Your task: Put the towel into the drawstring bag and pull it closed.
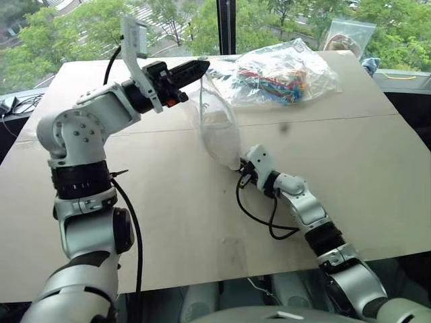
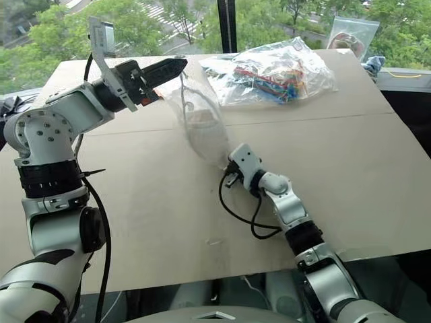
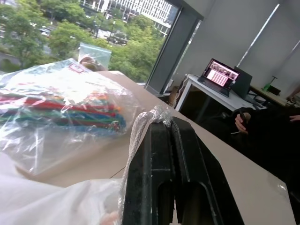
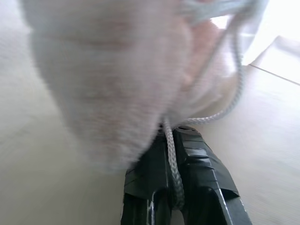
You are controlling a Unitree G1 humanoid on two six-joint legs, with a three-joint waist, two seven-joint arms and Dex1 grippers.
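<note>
Left eye view: the robot's left gripper (image 1: 202, 66), jaws clamped on the mouth end and thin white cord (image 3: 136, 136) of the translucent milky-white drawstring bag (image 1: 217, 124), holds it above the pale wooden table (image 1: 350, 175). The small off-white terry towel (image 4: 108, 89) appears to sit inside the hanging bag. Lower right, the right gripper (image 4: 174, 140) is closed on the cord beneath the bag. Judged from this, loading is done; cinching the mouth remains. A clear plastic bag of colourful items (image 1: 283, 74) lies behind.
</note>
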